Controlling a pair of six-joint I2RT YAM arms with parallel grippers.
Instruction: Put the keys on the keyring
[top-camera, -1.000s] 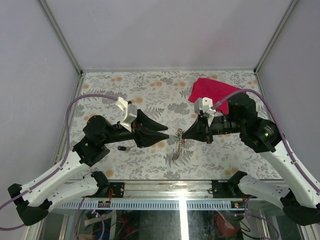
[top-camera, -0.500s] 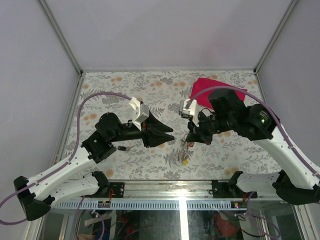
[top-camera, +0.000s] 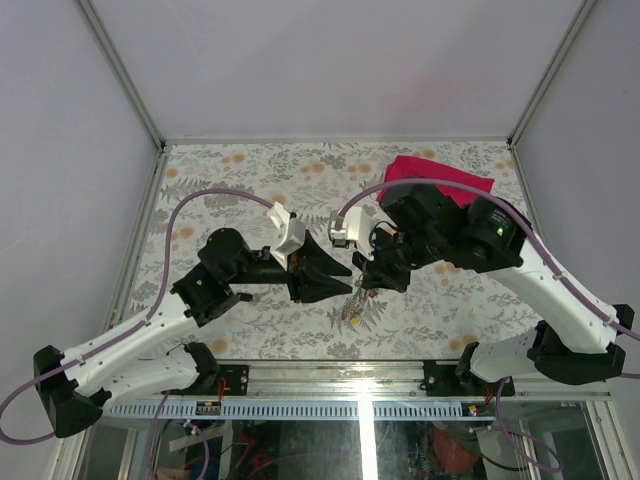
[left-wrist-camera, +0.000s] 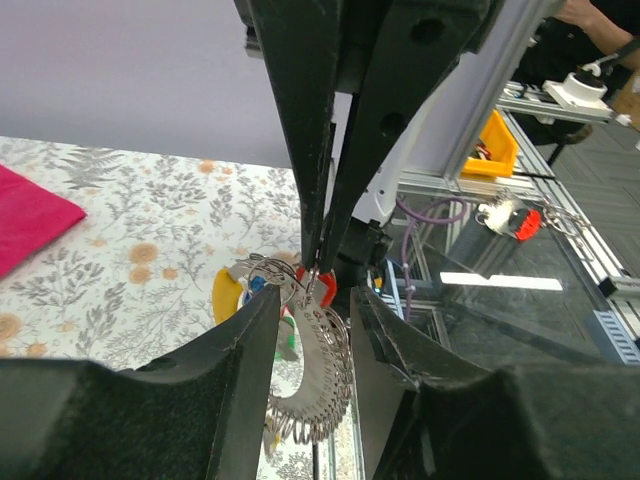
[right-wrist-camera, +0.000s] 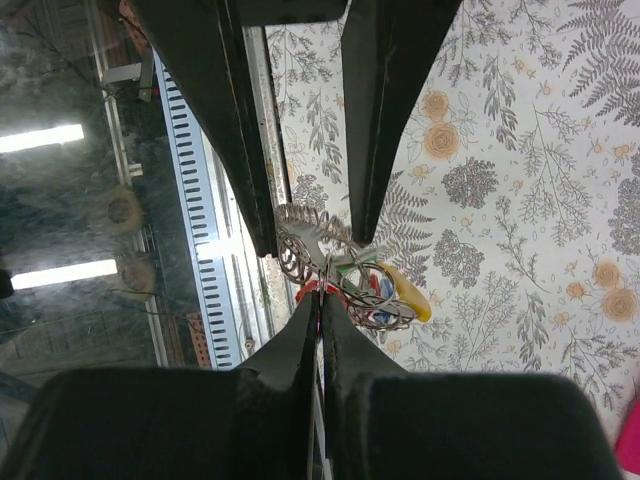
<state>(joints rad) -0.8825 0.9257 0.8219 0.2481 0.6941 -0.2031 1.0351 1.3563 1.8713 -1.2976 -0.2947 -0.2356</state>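
Observation:
The keyring (top-camera: 352, 310) is a silvery bundle of thin rings with a toothed metal plate, hanging above the table's near middle. My right gripper (top-camera: 362, 287) is shut on one thin ring at its top (right-wrist-camera: 322, 300). Red (left-wrist-camera: 327, 291), green (left-wrist-camera: 288, 340) and yellow (left-wrist-camera: 222, 295) tags of the keys hang in the same bundle; whether they are threaded on I cannot tell. My left gripper (top-camera: 344, 283) is open, its fingertips just short of the hanging bundle (left-wrist-camera: 325, 375), to its left. In the right wrist view the left fingers (right-wrist-camera: 240, 150) are close to the plate (right-wrist-camera: 300, 232).
A red cloth (top-camera: 440, 180) lies at the back right of the floral table (top-camera: 250, 180), and shows at the left edge of the left wrist view (left-wrist-camera: 30, 215). The table's metal front rail (top-camera: 360, 372) runs just beyond the hanging bundle.
The right gripper has turned, holding the keyring nearly in place. The left gripper has moved right and now stops just short of the bundle, its opening unchanged.

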